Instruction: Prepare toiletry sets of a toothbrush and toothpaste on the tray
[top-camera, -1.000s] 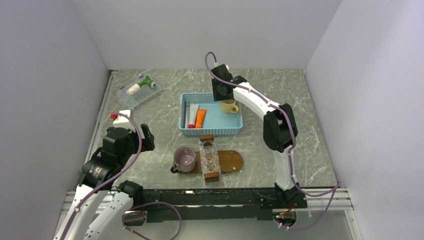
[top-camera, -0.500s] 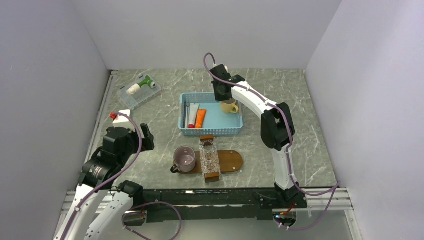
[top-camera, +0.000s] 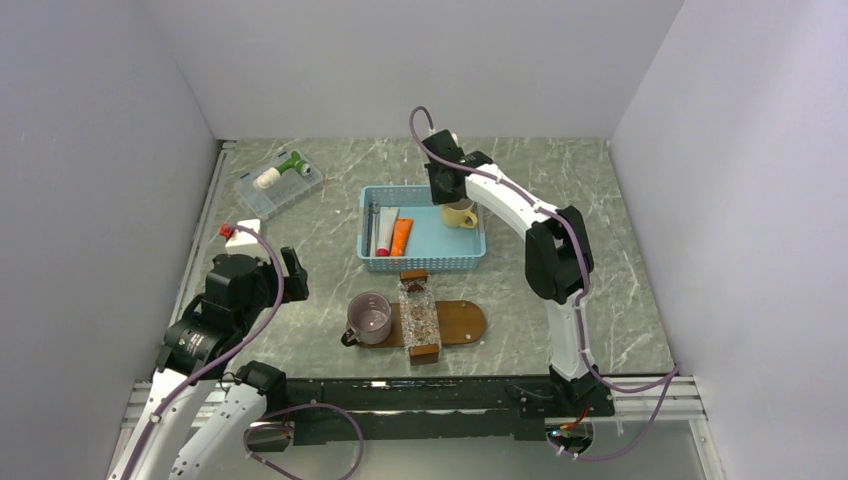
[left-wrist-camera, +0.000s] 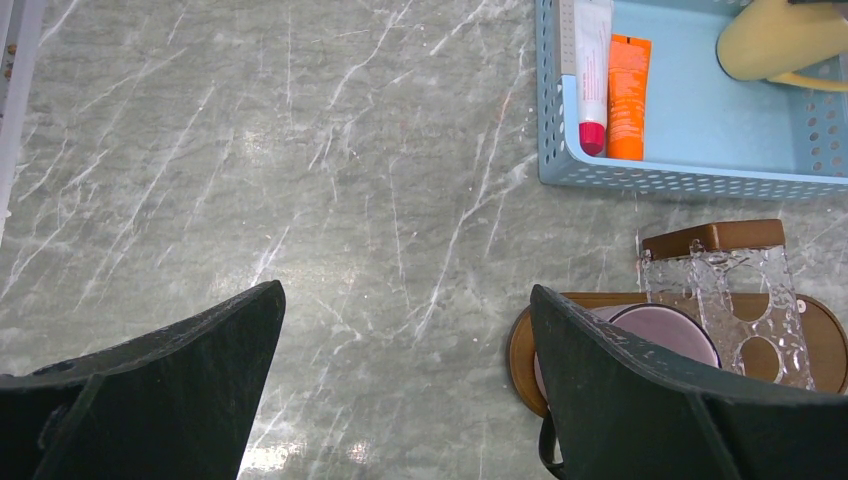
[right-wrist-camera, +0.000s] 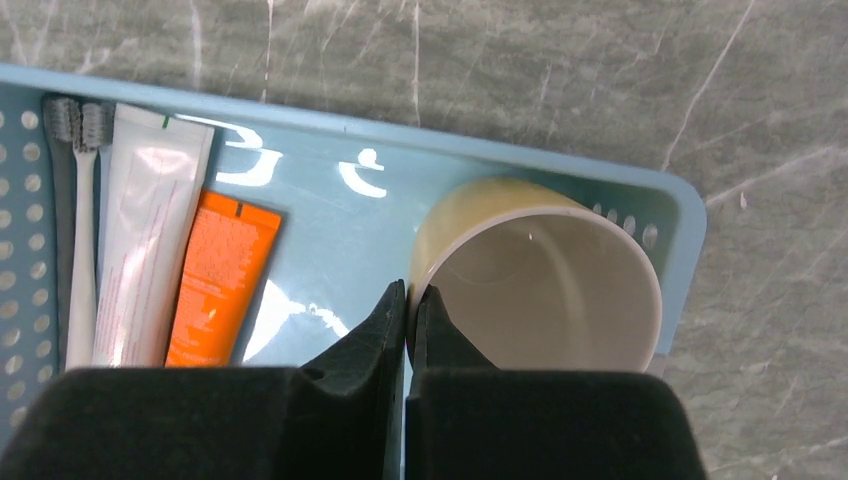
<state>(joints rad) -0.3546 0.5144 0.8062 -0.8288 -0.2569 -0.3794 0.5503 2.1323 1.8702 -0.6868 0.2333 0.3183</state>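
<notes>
The orange toothpaste (right-wrist-camera: 215, 275) lies in a light-blue basket (right-wrist-camera: 690, 215), beside a white tube (right-wrist-camera: 150, 230) and the pale toothbrush (right-wrist-camera: 80, 250) along the basket's left wall. My right gripper (right-wrist-camera: 412, 290) is shut on the rim of a yellow cup (right-wrist-camera: 540, 270) in the same basket, one finger inside the cup and one outside. The dark-brown tray (top-camera: 465, 322) lies nearer the arms, and on it stand a mauve mug (top-camera: 370, 318) and a clear glass holder (top-camera: 420, 318). My left gripper (left-wrist-camera: 405, 330) hangs open over bare table, left of the tray (left-wrist-camera: 522, 355).
A clear plastic box (top-camera: 278, 180) with a green and white item sits at the far left. A small white part with a red cap (top-camera: 240, 232) sits on my left arm. Grey walls close in the marble table on three sides.
The right gripper's fingers have come together on the yellow cup's rim. The left arm has stayed where it was.
</notes>
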